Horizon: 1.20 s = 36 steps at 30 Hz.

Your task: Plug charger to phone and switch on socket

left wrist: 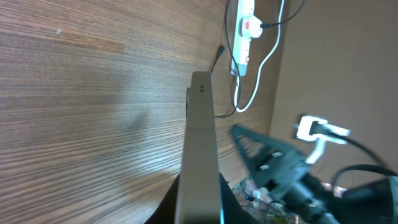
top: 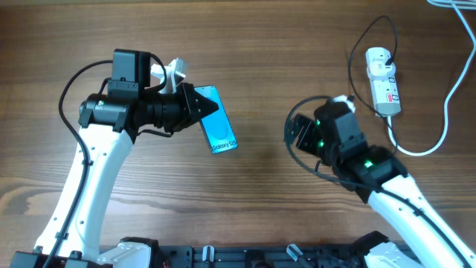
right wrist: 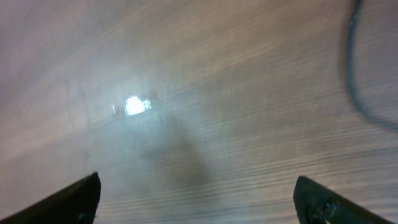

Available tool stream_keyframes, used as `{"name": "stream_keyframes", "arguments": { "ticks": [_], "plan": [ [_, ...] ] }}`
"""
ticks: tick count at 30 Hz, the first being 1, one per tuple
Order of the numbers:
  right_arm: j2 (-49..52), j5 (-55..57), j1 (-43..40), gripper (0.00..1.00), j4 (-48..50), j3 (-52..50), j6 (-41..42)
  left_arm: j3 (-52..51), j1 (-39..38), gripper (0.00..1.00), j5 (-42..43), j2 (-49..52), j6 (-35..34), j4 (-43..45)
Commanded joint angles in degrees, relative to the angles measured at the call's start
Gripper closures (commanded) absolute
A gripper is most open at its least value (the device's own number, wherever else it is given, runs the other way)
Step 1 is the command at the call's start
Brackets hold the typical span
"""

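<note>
Two grippers in view over the desk (top: 282,45). Left gripper (top: 207,106): closed on the phone (top: 222,130), clamping its far end across both faces. Holds the phone off the wood, left of the desk's middle, cyan screen up, "Galaxy S25" end toward the near edge. From the left wrist, seen edge-on, with the socket (top: 383,82) beyond it. Right gripper (right wrist: 196,199): spread wide, fingers (right wrist: 74,199) at the two sides of its wrist view, nothing but bare wood between them. Hovers right of the middle, roughly between phone and socket, touching neither. Near the far right corner, the socket, flat, red marks up. Charger (left wrist: 217,56): small plug tip on the wood, short of the socket, well apart from the phone, thin black cable trailing from it; cannot tell how the rest runs. Beside the socket, toward the right edge, a white cord (top: 446,104) curving across the wood
</note>
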Motion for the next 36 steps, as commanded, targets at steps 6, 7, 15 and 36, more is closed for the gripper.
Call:
{"name": "stream_keyframes", "arguments": {
  "ticks": [6, 7, 15, 36],
  "plan": [
    [13.5, -2.8, -17.7, 0.0, -3.9, 8.5, -2.7, 1.0, -2.8, 0.96, 0.6, -1.2, 1.1, 0.4],
    [14.6, -2.7, -17.9, 0.0, -3.2, 8.5, -5.1, 1.0, -3.0, 0.96, 0.6, -1.2, 1.1, 0.4],
    [16.0, -7.8, -17.9, 0.96, -1.7, 8.3, -3.5, 1.0, -3.0, 0.96, 0.6, -1.2, 1.1, 0.4],
    [16.0, -40.9, -18.0, 0.96, -14.5, 8.3, -17.2, 1.0, -3.0, 0.96, 0.6, -1.2, 1.1, 0.0]
  ]
}}
